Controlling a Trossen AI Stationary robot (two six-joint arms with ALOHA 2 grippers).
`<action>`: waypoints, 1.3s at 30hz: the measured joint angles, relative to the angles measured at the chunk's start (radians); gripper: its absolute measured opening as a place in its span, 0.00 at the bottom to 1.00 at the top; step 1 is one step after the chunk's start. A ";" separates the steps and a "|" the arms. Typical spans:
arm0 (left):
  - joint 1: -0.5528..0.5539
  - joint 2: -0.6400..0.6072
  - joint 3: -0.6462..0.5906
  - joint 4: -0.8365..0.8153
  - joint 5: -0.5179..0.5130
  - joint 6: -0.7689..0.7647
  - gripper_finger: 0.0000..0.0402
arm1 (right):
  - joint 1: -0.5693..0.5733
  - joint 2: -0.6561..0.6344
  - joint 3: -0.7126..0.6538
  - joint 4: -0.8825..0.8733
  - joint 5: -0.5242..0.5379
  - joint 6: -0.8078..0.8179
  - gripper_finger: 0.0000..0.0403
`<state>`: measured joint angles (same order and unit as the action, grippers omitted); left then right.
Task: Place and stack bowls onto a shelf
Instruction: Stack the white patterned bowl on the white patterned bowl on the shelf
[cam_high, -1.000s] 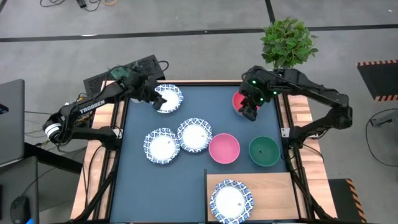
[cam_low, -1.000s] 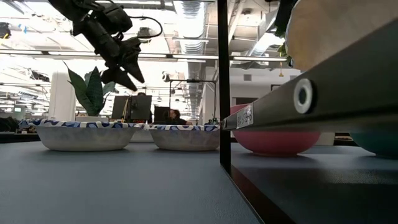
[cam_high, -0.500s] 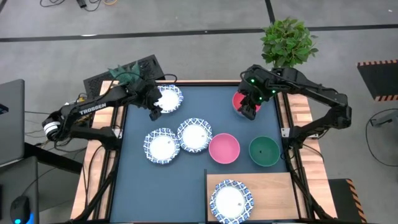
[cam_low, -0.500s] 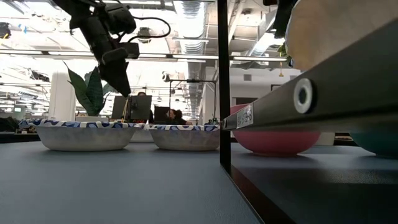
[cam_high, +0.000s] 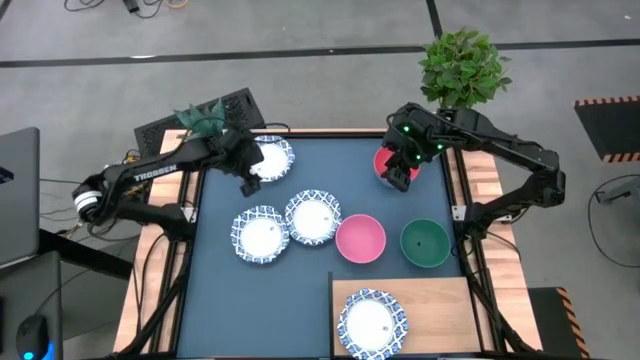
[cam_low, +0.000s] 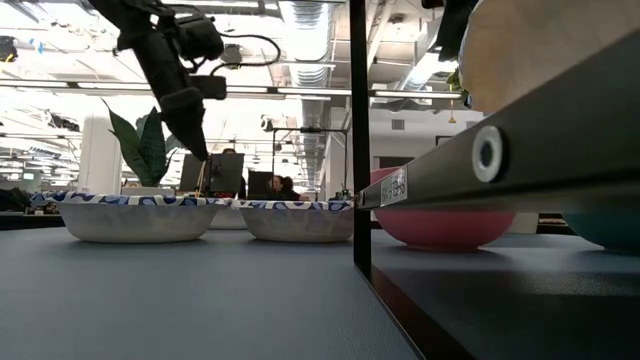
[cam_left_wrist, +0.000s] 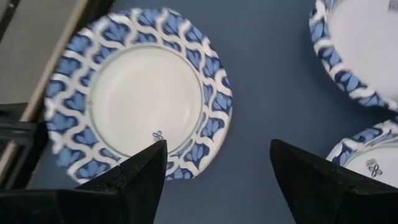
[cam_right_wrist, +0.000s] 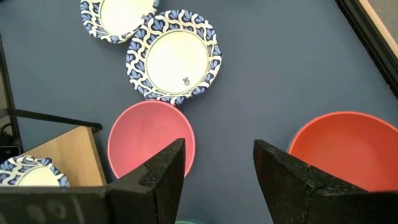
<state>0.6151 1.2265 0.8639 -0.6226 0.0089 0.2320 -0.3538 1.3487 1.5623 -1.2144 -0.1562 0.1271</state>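
Overhead coverage gives you the full layout: the dark blue worktop (cam_high: 300, 260) carries six bowls, and the flat light wood-grain shelf (cam_high: 440, 300) at its near right corner carries one white bowl with a blue patterned rim (cam_high: 371, 322).

The left tool (cam_high: 247, 180) hangs at the left edge of the far white blue-rimmed paper bowl (cam_high: 270, 158). Its wrist view shows what the overhead cannot: both fingers spread wide with nothing between them, above bare worktop just beside that bowl's rim (cam_left_wrist: 138, 99). A small dark printed mark sits inside the bowl; you cannot read it.

The right tool (cam_high: 398, 176) is over the round red bowl (cam_high: 385, 160) at the far right. Its wrist view shows the fingers parted and holding nothing, with the red bowl (cam_right_wrist: 345, 149) beside one finger and the round pink bowl (cam_right_wrist: 149, 140) beside the other.

Two more white blue-rimmed bowls (cam_high: 260, 234) (cam_high: 313, 219) touch at mid-worktop; the pink bowl and the round green bowl (cam_high: 425, 243) follow to their right. All bowls seen from above are empty.

Legible writing: "TROSSEN" on the left arm (cam_high: 150, 172). The low view adds a small label (cam_low: 393, 187) on a frame bar, unreadable.
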 joint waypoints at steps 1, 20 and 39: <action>-0.007 0.017 0.000 -0.001 -0.010 0.005 0.67 | 0.000 0.000 0.000 0.000 0.000 0.006 0.53; -0.057 0.216 0.000 0.034 -0.149 0.027 0.67 | 0.000 0.000 0.000 0.000 0.001 0.031 0.53; -0.058 0.232 -0.001 0.116 -0.165 0.090 0.64 | 0.000 0.000 0.000 0.000 0.004 0.019 0.53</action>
<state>0.5575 1.4590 0.8624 -0.5066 -0.1559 0.3216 -0.3542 1.3483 1.5623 -1.2140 -0.1525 0.1459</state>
